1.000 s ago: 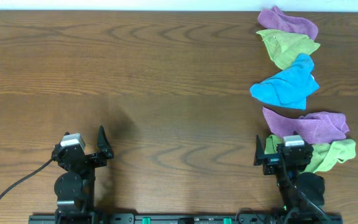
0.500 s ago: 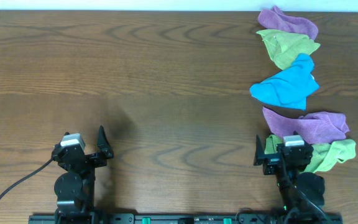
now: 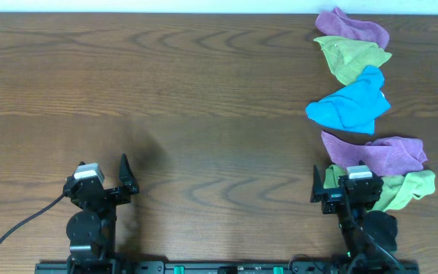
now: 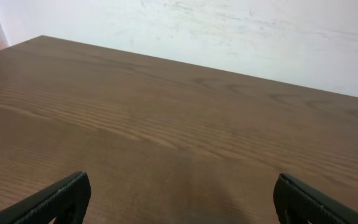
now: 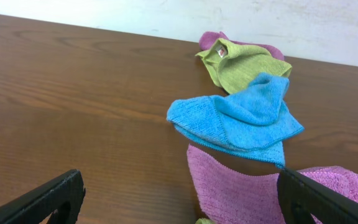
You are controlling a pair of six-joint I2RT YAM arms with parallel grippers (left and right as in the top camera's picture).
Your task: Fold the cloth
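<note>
Table [image 3: 204, 99] left and centre: open wood, free passage. Right side blocked near to far: lime cloth [image 3: 413, 189], near purple [image 3: 379, 154], blue [image 3: 348, 106], olive [image 3: 352, 57], far purple [image 3: 352, 27].

On the table [image 3: 204, 91], four other cloths [image 3: 348, 106] chain from one o'clock to three; the cloth [image 3: 413, 187] lies at four o'clock, touching the nearest of them.

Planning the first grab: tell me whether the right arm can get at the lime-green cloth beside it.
Probably yes: the lime-green cloth lies right beside the open right gripper, with only a purple cloth abutting its far edge.
</note>
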